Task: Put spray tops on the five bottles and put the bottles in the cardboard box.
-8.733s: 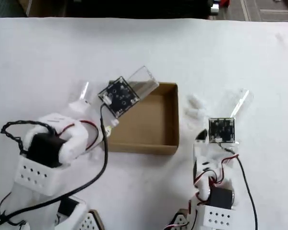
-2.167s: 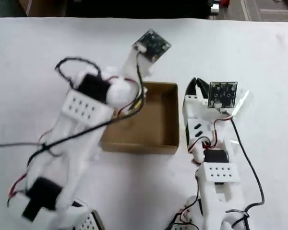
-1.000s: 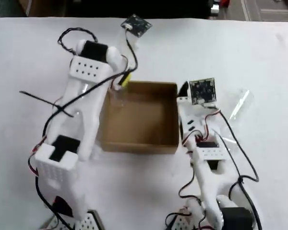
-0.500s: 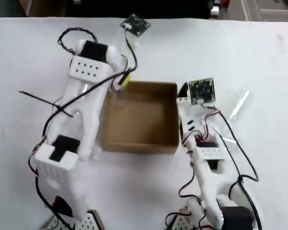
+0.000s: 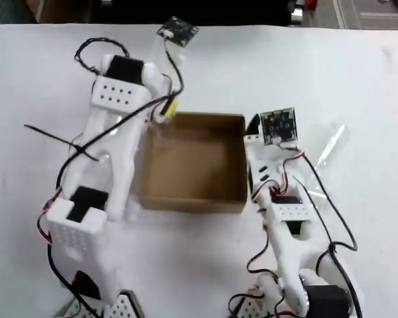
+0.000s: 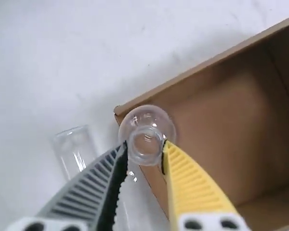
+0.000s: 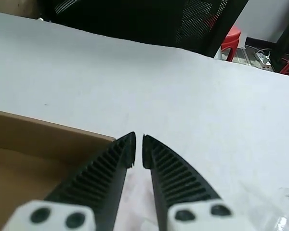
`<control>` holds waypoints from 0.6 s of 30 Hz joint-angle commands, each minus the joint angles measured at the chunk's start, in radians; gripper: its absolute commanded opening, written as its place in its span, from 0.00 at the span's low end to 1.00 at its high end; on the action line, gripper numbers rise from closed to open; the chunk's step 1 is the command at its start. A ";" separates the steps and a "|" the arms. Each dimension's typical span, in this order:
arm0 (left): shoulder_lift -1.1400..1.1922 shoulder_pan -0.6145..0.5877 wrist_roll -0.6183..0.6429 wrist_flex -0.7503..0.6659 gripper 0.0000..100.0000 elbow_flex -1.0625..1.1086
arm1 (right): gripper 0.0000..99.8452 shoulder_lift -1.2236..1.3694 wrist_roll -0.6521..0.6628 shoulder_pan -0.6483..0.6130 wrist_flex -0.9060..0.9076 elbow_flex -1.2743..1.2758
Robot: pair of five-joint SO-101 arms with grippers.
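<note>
My left gripper [image 6: 144,145], with one grey and one yellow finger, is shut on the neck of a clear bottle [image 6: 147,126] that has no top on it. It holds the bottle upright over the far left corner of the cardboard box [image 6: 221,130]. In the high view the left gripper [image 5: 166,115] sits at that same corner of the box [image 5: 196,199]. My right gripper [image 5: 253,123] stands just off the box's far right corner, and its black fingers [image 7: 116,166] are shut with nothing between them. A second clear bottle [image 6: 77,155] lies on the table outside the box.
Another clear bottle [image 5: 331,142] lies on the white table to the right of the right arm. The box wall [image 7: 48,132] runs close beside the right gripper. Black chairs [image 7: 149,21] stand beyond the table's far edge.
Over the last seconds the left arm stretched out to the box's far left corner and has just shifted slightly left. The right arm has kept still for the last second.
</note>
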 commanded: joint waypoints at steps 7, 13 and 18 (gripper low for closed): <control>-0.016 -0.010 0.018 -0.038 0.12 -0.041 | 0.02 -0.002 0.012 -0.016 -0.024 -0.051; -0.030 -0.010 0.018 -0.015 0.14 -0.055 | 0.02 -0.002 0.014 -0.022 -0.022 -0.049; -0.061 -0.004 0.018 0.083 0.15 -0.175 | 0.02 -0.002 0.014 -0.022 -0.022 -0.049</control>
